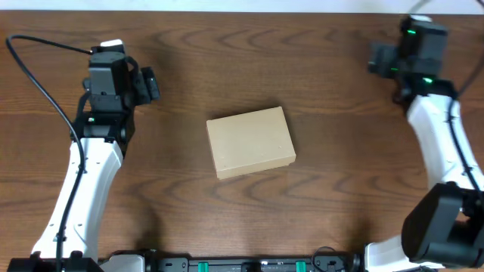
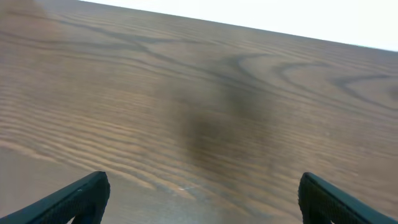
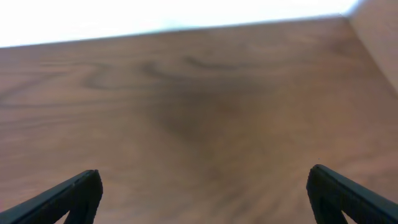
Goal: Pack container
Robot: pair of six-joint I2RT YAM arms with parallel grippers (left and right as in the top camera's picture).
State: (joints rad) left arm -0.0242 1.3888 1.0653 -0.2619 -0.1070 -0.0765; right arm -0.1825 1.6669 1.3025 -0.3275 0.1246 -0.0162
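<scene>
The container (image 1: 251,141), a plain tan cardboard box with its lid down, lies in the middle of the wooden table (image 1: 249,219) in the overhead view. My left gripper (image 1: 150,85) sits at the far left, well apart from the box. In the left wrist view the left gripper (image 2: 202,190) is open, with only bare wood between its dark fingertips (image 2: 87,194). My right gripper (image 1: 378,58) is at the far right corner, also away from the box. The right wrist view shows the right gripper (image 3: 205,190) open and empty over the tabletop.
A black cable (image 1: 41,83) loops along the left arm (image 1: 87,181). The right arm (image 1: 442,143) runs down the right side. The table's far edge (image 3: 186,28) shows close ahead in both wrist views.
</scene>
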